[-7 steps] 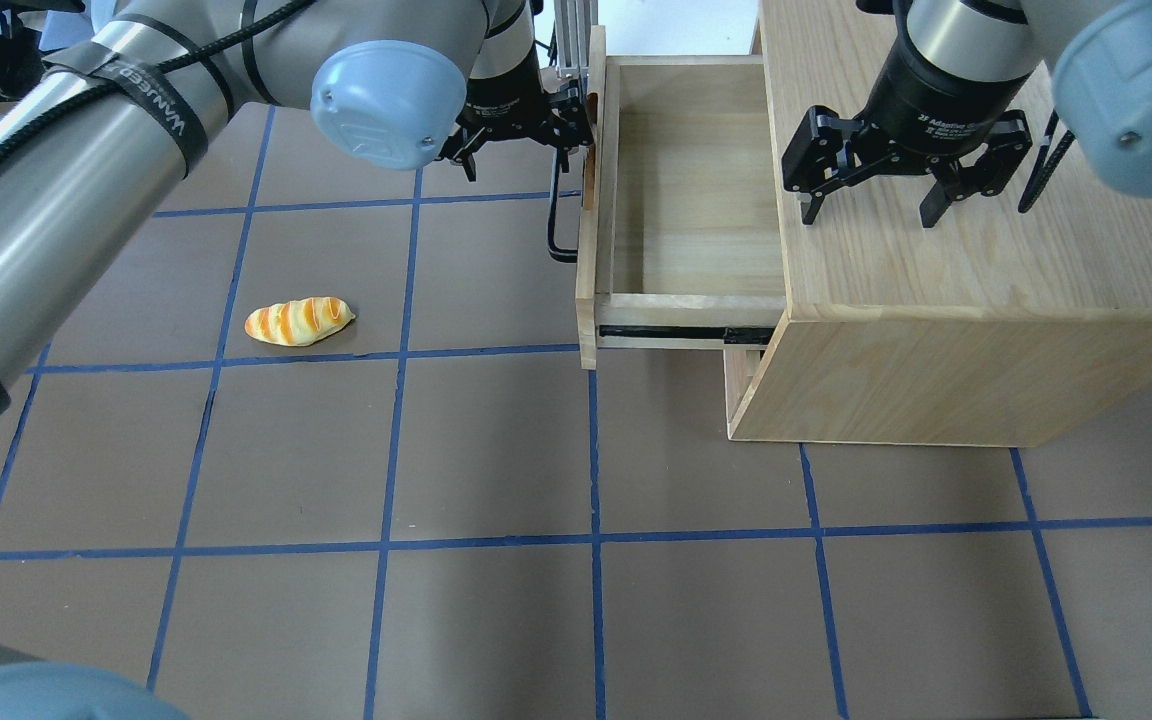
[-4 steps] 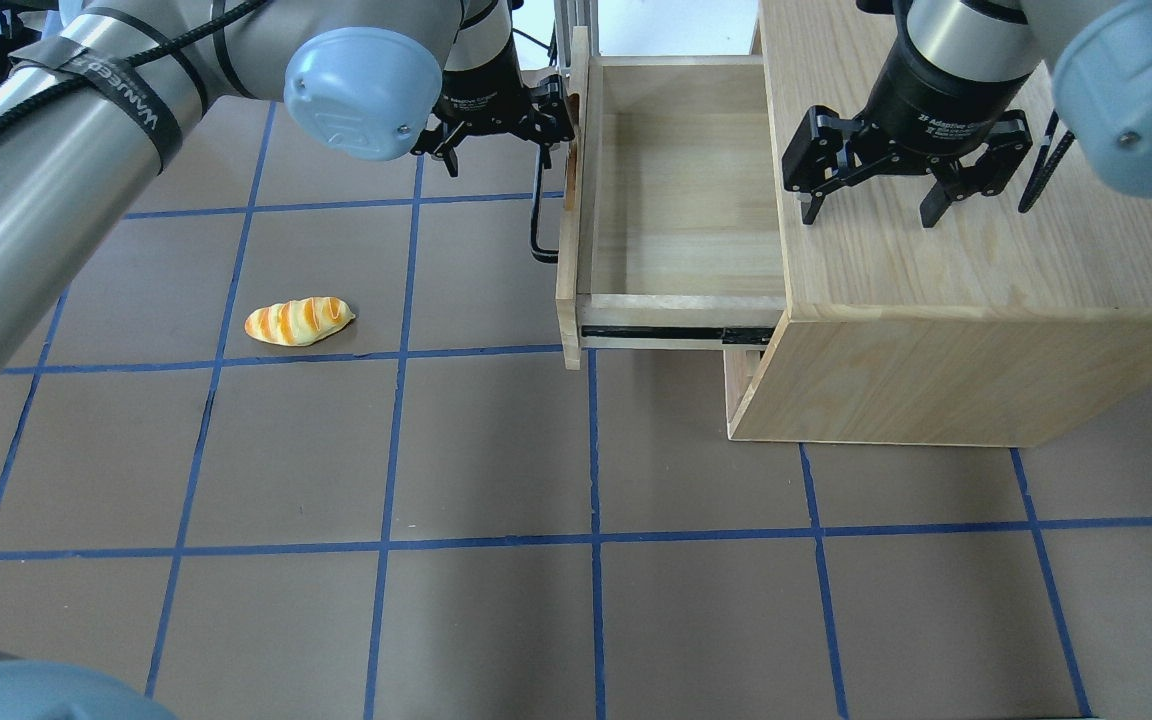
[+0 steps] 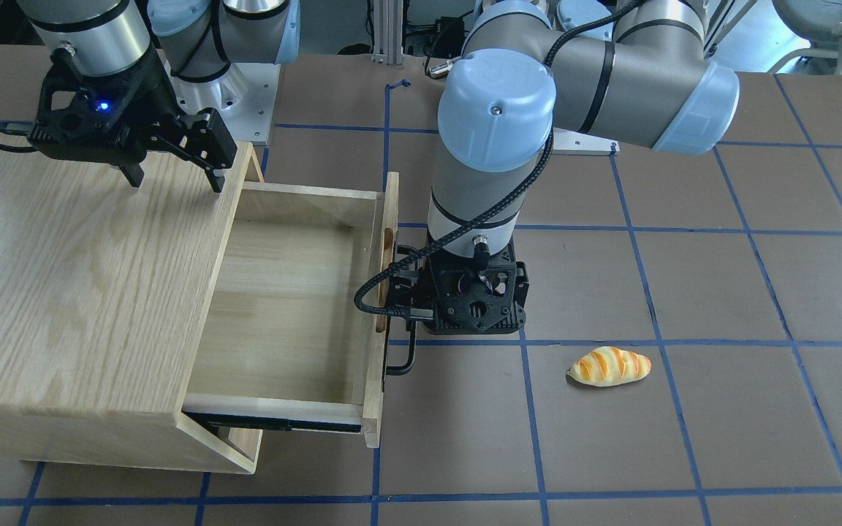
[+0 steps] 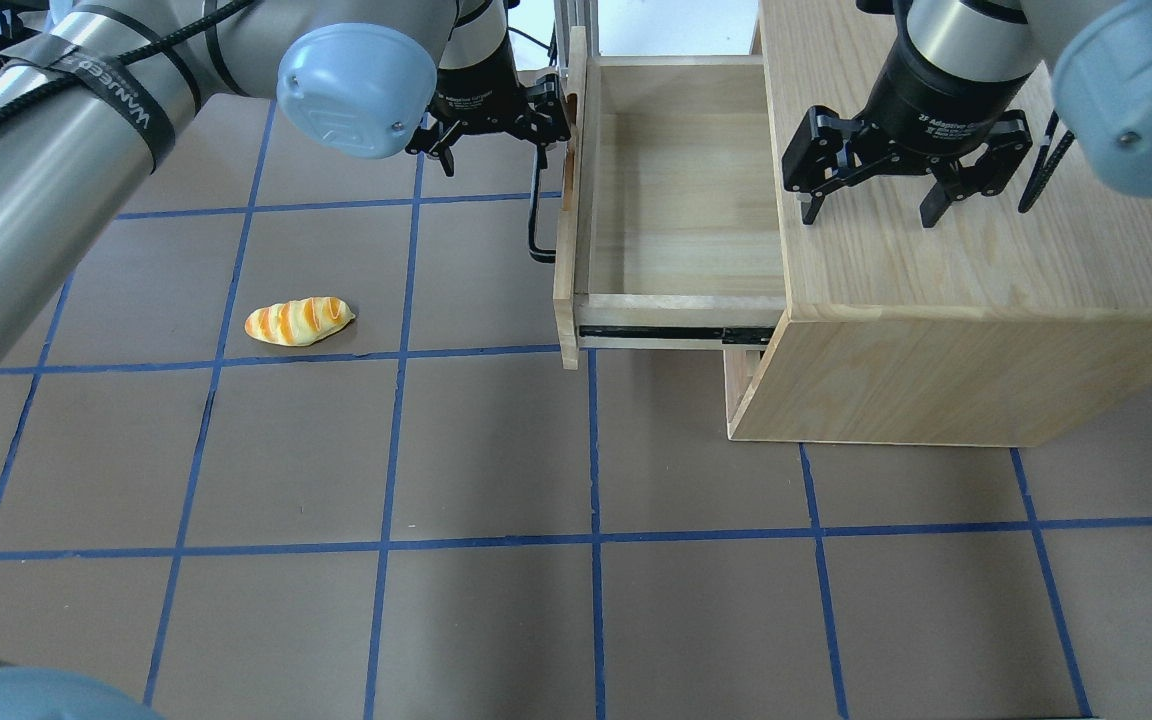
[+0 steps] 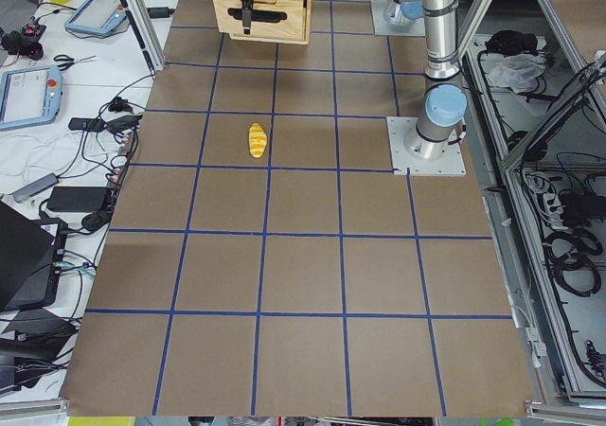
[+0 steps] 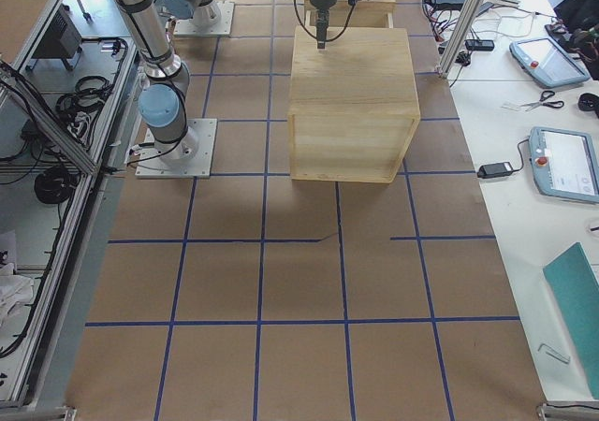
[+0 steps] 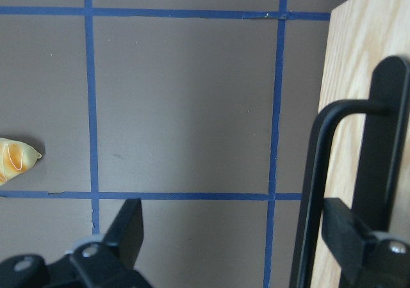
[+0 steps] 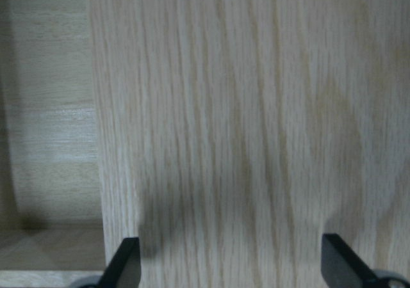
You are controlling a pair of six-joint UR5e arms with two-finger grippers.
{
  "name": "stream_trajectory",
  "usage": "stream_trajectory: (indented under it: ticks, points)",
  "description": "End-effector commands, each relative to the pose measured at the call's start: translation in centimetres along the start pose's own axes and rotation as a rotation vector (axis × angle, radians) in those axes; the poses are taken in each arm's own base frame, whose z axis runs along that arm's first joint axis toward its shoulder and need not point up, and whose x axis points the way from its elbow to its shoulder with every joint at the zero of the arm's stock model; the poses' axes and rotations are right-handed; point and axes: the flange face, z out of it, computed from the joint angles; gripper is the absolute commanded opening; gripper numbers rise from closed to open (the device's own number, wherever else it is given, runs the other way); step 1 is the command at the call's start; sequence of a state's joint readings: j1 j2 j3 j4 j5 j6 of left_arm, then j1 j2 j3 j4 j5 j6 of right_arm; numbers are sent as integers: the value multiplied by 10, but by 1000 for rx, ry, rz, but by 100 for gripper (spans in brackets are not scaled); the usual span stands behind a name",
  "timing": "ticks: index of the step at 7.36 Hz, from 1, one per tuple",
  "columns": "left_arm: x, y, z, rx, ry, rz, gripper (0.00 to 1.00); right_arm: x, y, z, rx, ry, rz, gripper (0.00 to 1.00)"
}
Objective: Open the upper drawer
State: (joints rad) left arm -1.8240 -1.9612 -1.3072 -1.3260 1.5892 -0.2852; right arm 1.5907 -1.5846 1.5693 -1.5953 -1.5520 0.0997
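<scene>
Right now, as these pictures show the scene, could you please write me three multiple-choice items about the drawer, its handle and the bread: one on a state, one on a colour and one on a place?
1. The upper drawer of the cabinet is:
A. shut
B. pulled out and empty
C. taken off its rails

2. Its bar handle is:
A. black
B. silver
C. blue

3. The toy bread roll lies:
A. inside the drawer
B. on the table
C. on top of the cabinet

Answers:
1 B: the overhead view shows the drawer's bare wooden floor standing far out of the cabinet.
2 A: the bar looks black in the overhead, front and left wrist views.
3 B: the roll rests on the brown table surface, apart from the cabinet.
</scene>
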Motion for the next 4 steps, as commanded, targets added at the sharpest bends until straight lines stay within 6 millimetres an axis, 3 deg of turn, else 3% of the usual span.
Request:
stream_trajectory:
  ticks: [1,3,4]
  points:
    - [-5,6,-22,-3,0,-3,100,0,0,0,0,0,0,100]
    - [-39,3,-54,33,4,1,100,0,0,0,0,-1,0,100]
    - [-67,-3,-70,55,9,-4,100,1,0,0,0,-1,1,100]
